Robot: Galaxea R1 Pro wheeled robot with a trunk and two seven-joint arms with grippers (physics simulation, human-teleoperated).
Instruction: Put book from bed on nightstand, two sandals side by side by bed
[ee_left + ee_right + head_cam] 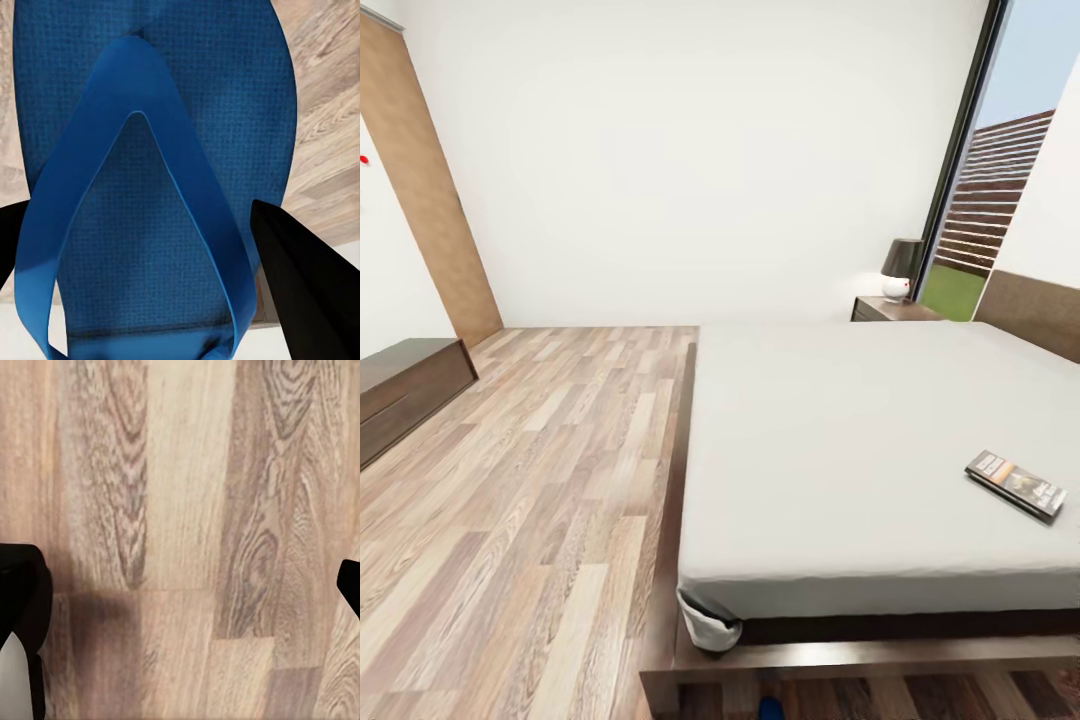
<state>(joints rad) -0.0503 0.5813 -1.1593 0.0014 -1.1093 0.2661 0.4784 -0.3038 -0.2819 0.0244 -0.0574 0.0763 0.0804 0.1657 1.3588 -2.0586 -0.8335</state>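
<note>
We see the thin dark paperback book with an orange band (1016, 485) lying flat on the pale grey mattress of the large low bed (840, 440), near the mattress's right edge and toward its foot end, long axis running diagonally. The dark brown nightstand (890, 309) stands at the bed's far corner, beside the headboard, with a small dark-shaded lamp (901, 268) on its top.

In the left wrist view, a bright blue flat sandal (157, 172) sits directly between the black fingers (300, 285) of the left gripper (142, 277). Its long axis runs along the line of the fingers, strap side toward the camera. The jaws stand wide, one finger at each side of the sole; we cannot tell whether they press on it or merely flank it. Wood plank floor (330, 127) shows behind the sandal.

The right gripper (187, 607) is spread wide with nothing between its fingers, facing bare plank floor (187, 510).

Judgement: the left arm owns the sandal; the book lies well off toward the right arm's side.

Hard to make out: a small blue patch (770, 708) on the floor at the bed's foot corner, cut off by the head view's edge, possibly a sandal. The book's lettering is illegible.
</note>
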